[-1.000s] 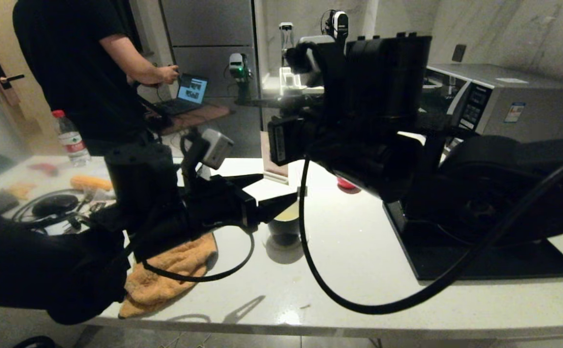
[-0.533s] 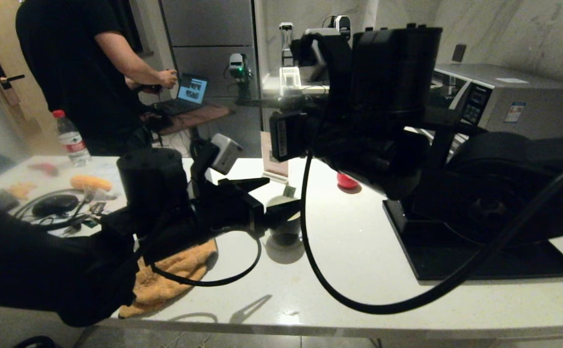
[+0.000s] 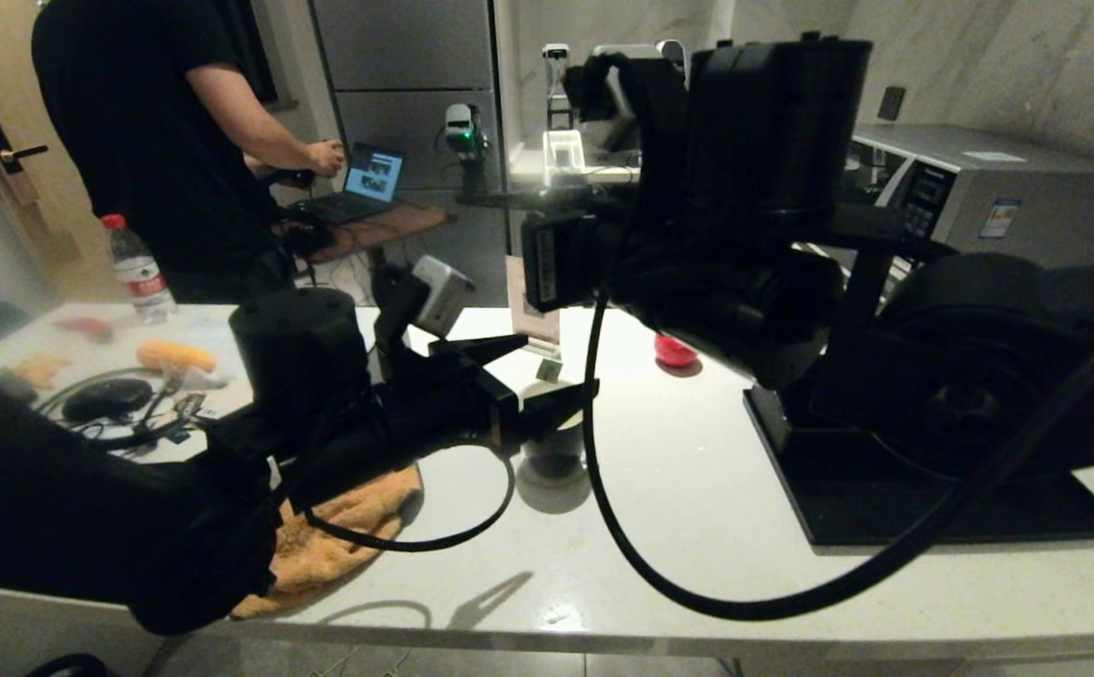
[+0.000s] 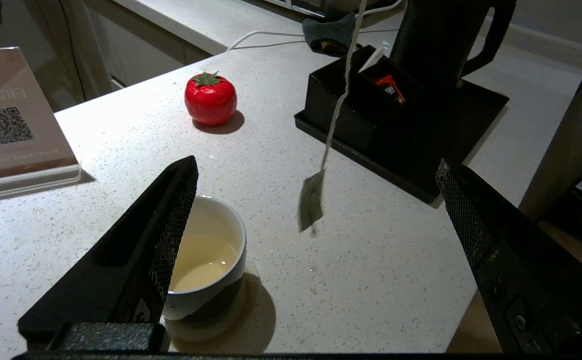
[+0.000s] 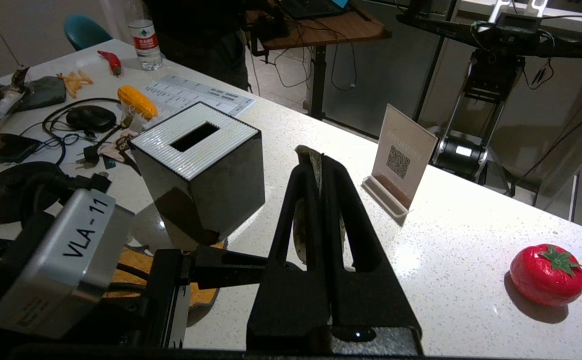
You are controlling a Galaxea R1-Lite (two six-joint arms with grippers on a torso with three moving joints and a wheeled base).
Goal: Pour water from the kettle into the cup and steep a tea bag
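Over last second: right hand (image 5: 316, 165) lifted slightly, fingers pressed together, pinching tea bag (image 4: 311, 201). Tag dangling clear beside cup (image 4: 206, 260), bag not steeping. Left hand (image 4: 316, 240) spread wide around hanging tag, cup with water (image 4: 203, 262) below. Kettle (image 4: 436, 40) beyond, on its tray.

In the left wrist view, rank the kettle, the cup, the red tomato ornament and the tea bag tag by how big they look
1. kettle, largest, though cut off by the frame edge
2. cup, nearer the camera, which flatters it
3. red tomato ornament
4. tea bag tag, smallest, hanging on its string
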